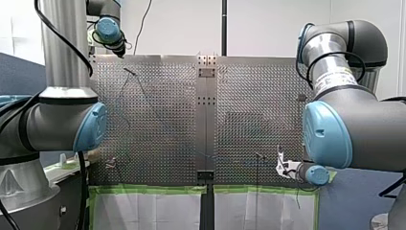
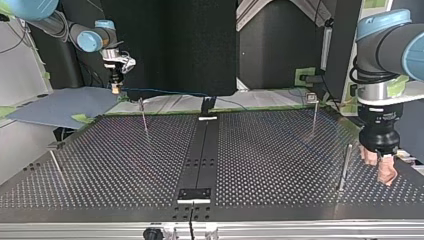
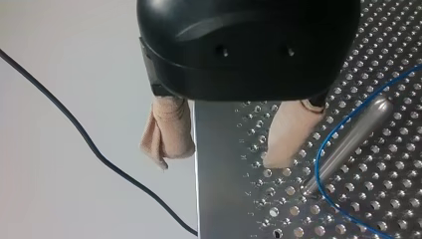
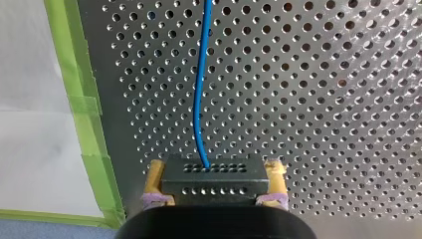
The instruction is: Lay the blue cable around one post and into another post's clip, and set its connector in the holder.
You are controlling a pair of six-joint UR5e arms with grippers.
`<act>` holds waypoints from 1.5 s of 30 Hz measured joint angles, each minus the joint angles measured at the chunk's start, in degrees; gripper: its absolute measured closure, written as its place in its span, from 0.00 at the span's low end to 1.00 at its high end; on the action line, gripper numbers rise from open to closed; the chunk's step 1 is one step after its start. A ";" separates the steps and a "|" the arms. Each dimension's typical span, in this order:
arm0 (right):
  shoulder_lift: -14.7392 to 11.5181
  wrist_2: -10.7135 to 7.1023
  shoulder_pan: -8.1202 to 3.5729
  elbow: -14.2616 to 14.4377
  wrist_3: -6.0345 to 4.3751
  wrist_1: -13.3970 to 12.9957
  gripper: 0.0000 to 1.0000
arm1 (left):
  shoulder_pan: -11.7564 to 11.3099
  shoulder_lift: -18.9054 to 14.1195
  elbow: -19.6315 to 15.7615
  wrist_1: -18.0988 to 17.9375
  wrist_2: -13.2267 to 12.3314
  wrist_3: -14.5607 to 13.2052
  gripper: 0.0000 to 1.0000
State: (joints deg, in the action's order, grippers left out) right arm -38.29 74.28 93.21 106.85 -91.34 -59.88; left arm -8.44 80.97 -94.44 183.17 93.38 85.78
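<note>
in the top view, my left gripper point(image 2: 378, 167) hangs upright at the perforated table's point(image 2: 100, 165) near right edge, its beige-padded fingers point(image 3: 166, 134) spread and holding nothing, one past the rim, a steel post point(image 2: 345, 167) just beside them. the table's middle lies open. the blue cable point(image 4: 201, 74) bends past that post's foot and runs to the far left edge, where my right gripper point(image 2: 116, 85), pointing down, clamps the black connector point(image 4: 214, 179) near the green tape point(image 4: 74, 99).

Close beside left gripper point(image 3: 219, 160): post point(image 3: 348, 144); blue cable point(image 3: 318, 167) curving round its base; table point(image 2: 125, 165) middle open.
</note>
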 joint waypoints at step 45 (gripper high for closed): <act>0.00 0.09 0.08 0.01 0.38 0.34 1.00 | 15.74 -2.25 -17.41 -15.28 -2.68 2.66 0.00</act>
State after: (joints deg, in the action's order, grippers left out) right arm -38.29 74.37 93.29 106.86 -90.96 -59.54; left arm 7.29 78.72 -111.85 167.90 90.70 88.44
